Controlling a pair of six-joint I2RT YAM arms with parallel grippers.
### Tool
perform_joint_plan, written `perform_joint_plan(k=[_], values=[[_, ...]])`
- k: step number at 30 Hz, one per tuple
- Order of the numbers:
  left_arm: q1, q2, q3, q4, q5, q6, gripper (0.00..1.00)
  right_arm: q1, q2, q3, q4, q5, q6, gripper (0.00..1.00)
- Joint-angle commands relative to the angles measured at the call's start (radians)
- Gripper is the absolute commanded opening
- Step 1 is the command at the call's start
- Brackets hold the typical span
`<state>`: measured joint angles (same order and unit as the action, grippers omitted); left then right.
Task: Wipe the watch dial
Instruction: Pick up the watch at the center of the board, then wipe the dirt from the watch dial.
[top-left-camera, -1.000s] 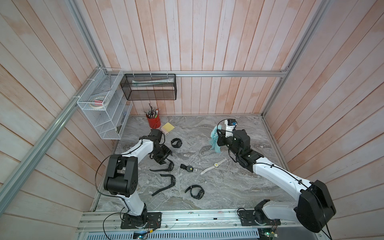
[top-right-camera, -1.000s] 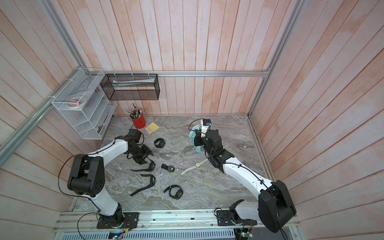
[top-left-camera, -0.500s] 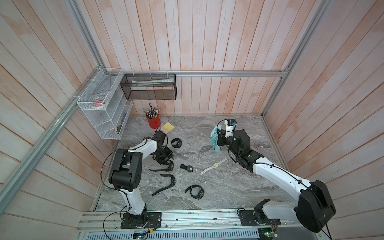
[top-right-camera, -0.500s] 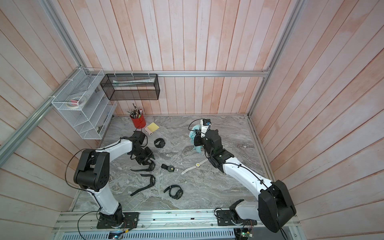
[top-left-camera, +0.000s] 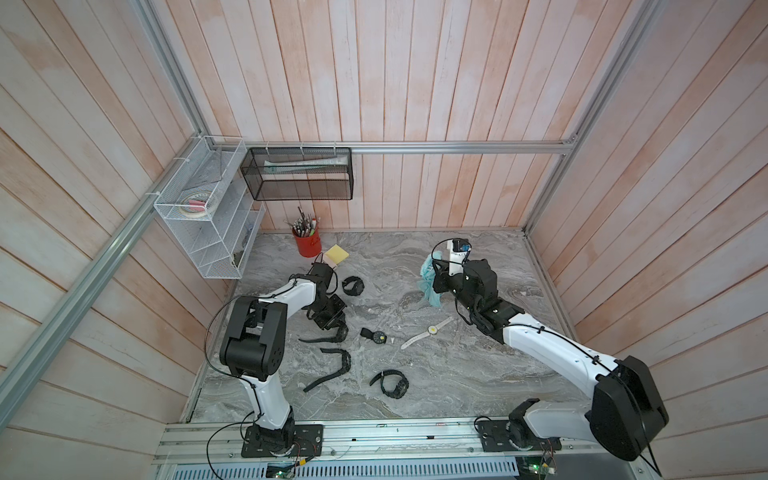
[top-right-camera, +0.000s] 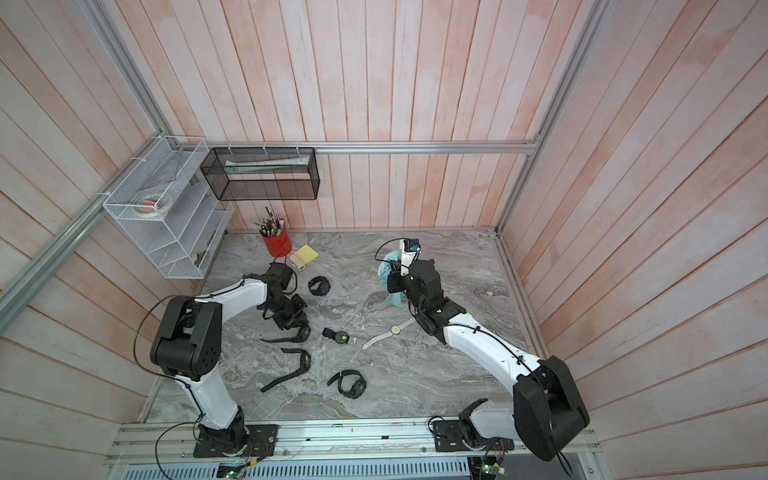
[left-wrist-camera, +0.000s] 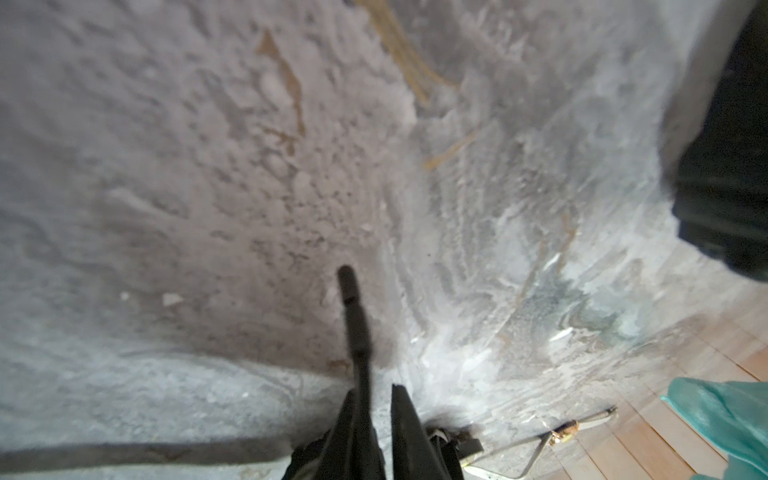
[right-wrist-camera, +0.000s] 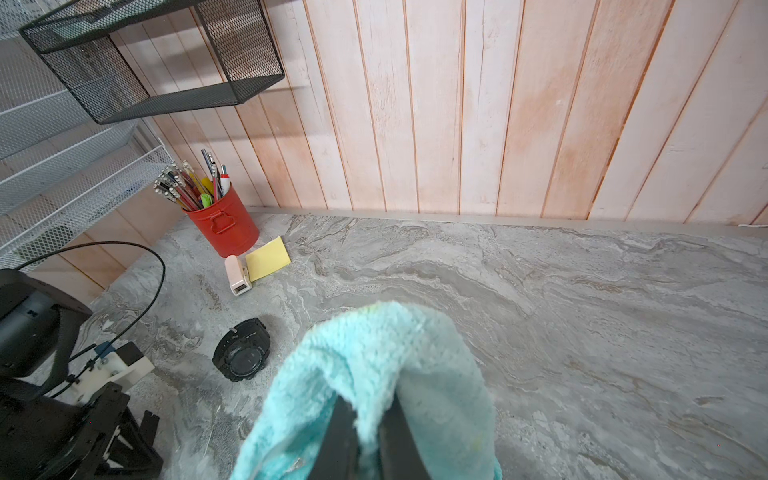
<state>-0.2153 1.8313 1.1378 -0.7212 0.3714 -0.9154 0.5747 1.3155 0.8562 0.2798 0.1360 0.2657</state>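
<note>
in a top view the left gripper (top-left-camera: 333, 325) stood low over the marble table (top-left-camera: 457, 374), right on top of the black watch (top-left-camera: 316, 340), whose band ran out flat from under it. the right gripper (top-left-camera: 434, 286) was well apart from it and up off the table, pinching a teal cloth (top-left-camera: 425, 277) that hung from it. a white watch (top-left-camera: 428, 331) lay between the two grippers, touched by neither.

in the left wrist view the left gripper (left-wrist-camera: 376, 392) had its fingers almost together on the black watch's strap (left-wrist-camera: 355, 320), which stuck out past the fingertips over the table. the strap lay against one finger and a thin slit showed beside the other. the dial could not be seen from here.

in the right wrist view the right gripper (right-wrist-camera: 369, 405) was pressed together on the cloth, with fabric bunched between and over the fingers. beyond its fingertips a curled black watch (right-wrist-camera: 243, 355) sat on the table. farther off a red pen pot (right-wrist-camera: 222, 226) and yellow notes (right-wrist-camera: 268, 257) stood by the wall.
</note>
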Motion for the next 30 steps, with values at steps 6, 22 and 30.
perform_joint_plan(k=[6, 22, 30], values=[[0.006, -0.047, 0.039, 0.025, 0.052, 0.026, 0.1, 0.011, 0.025, 0.029, 0.015, -0.011, 0.003, 0.0], [0.05, -0.272, 0.014, 0.39, 0.325, -0.202, 0.05, 0.182, 0.126, 0.108, 0.128, -0.254, -0.138, 0.0], [0.053, -0.308, 0.027, 0.487, 0.361, -0.217, 0.05, 0.258, 0.183, 0.157, 0.148, -0.347, -0.181, 0.0]])
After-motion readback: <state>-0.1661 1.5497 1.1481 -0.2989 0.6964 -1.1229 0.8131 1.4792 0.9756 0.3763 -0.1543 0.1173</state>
